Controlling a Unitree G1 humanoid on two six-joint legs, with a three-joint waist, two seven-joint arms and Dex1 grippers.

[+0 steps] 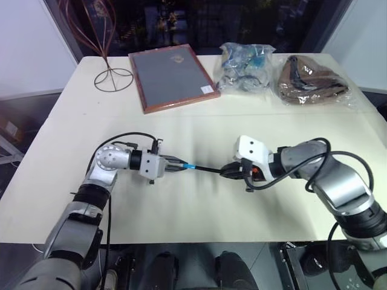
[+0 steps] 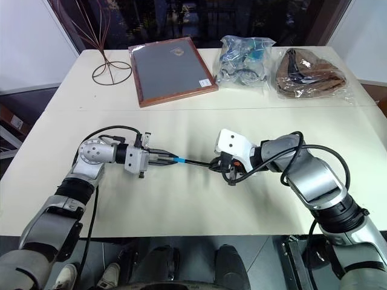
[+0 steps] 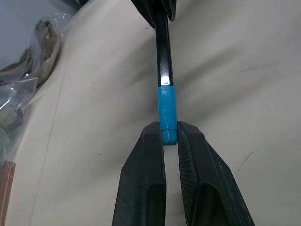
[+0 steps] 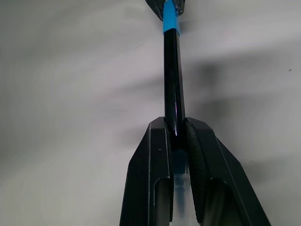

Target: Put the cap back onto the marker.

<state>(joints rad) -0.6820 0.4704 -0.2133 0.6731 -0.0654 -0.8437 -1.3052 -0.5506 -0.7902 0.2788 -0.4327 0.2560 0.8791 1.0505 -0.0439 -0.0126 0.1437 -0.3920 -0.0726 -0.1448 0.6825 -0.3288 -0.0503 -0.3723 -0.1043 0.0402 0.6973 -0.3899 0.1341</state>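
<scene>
The left gripper [image 3: 169, 134] is clamped on the cap [image 3: 167, 113] — its two black fingers pinch the blue cylinder's rear end. Straight out from it, the cap sits on the end of the marker [image 1: 205, 168], whose far end is clamped in the right gripper [image 4: 176, 129] (both held above the table [image 1: 199, 205]). Beyond them lie a framed board [image 1: 172, 75] and two plastic bags [image 1: 245, 66].

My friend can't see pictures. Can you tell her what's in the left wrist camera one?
Two black fingers of the left tool pinch the end of a bright blue cap that sits on a thin black marker. The marker's far end is held by the right tool, above a pale table.
</scene>
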